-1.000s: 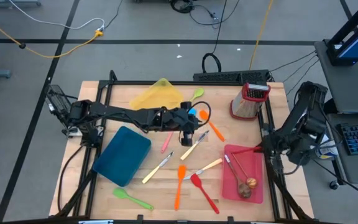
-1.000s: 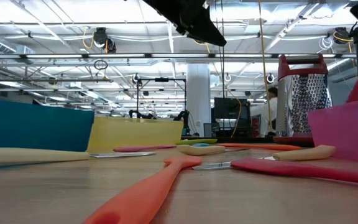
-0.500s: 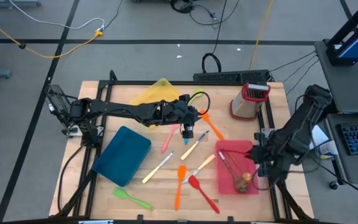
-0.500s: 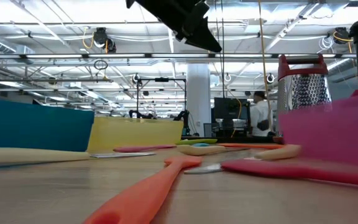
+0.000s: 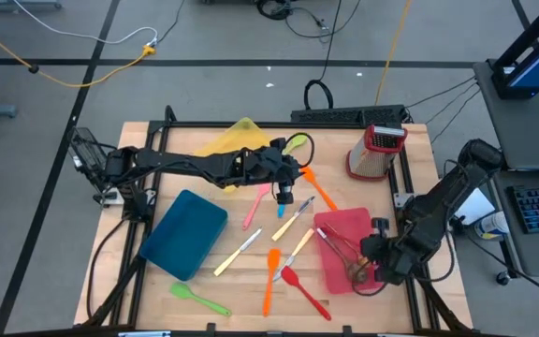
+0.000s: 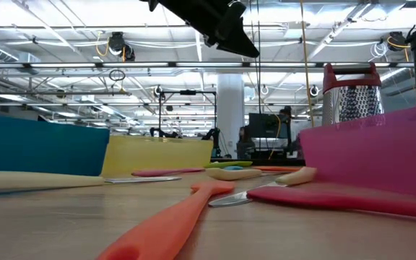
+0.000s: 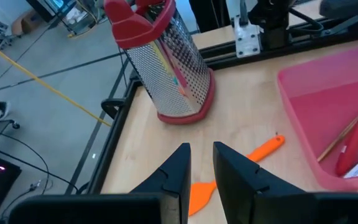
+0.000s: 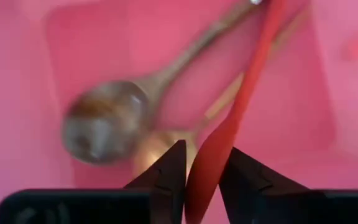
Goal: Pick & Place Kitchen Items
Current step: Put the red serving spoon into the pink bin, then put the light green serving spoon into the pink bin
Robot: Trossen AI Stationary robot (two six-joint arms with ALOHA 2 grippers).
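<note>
High view shows the left gripper (image 5: 284, 197) hanging over the middle of the wooden tabletop (image 5: 241, 281), with a small blue-tipped utensil (image 5: 280, 212) lying on the table below it. In the left wrist view that gripper's fingers (image 7: 174, 171) stand a little apart with nothing visible between them, above an orange spatula (image 7: 253, 155) lying flat, with the red-topped metal box grater (image 7: 166, 56) upright beyond it.

The right gripper (image 5: 374, 265) sits low over the flat red tray (image 5: 340, 225), which lies on the right part of the tabletop. In the right wrist view its fingers pinch a slim red utensil (image 8: 229, 130), which runs across two metal spoons (image 8: 123, 112) lying in the tray.

Loose on the tabletop between the trays lie a pink spatula (image 5: 254, 208), three cream-handled knives (image 5: 240, 251), a long orange spoon (image 5: 270, 276), a red spatula (image 5: 302, 290) and, near the front edge, a green spatula (image 5: 197, 299). A blue flat tray (image 5: 185, 234) lies to the left, and a yellow flat tray (image 5: 227, 142) toward the back, partly under the left arm.
</note>
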